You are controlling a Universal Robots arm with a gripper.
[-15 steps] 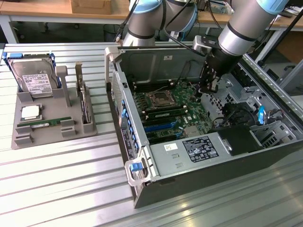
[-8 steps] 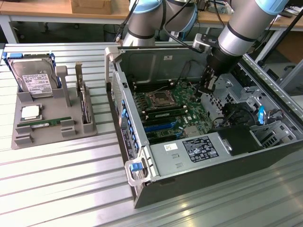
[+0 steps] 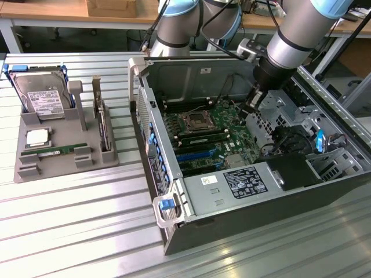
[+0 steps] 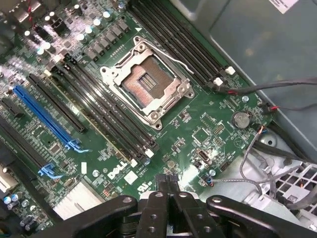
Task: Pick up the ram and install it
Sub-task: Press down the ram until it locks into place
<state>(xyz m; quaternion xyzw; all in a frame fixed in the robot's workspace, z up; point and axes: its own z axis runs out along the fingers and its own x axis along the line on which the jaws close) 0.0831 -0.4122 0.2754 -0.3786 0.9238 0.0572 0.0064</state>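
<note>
The ram, a thin green stick, lies flat in a slot of the grey fixture tray on the exterior view's left, far from the arm. My gripper hangs inside the open computer case, over the far right part of the green motherboard. Seen from the wrist, the gripper is shut with nothing between its black fingers. It hovers above the board's edge near the empty processor socket. Long black memory slots run on both sides of that socket.
The tray also holds a hard drive, a square silver processor chip and an upright dark expansion card. Inside the case, loose cables, a drive cage and a grey power supply crowd the board.
</note>
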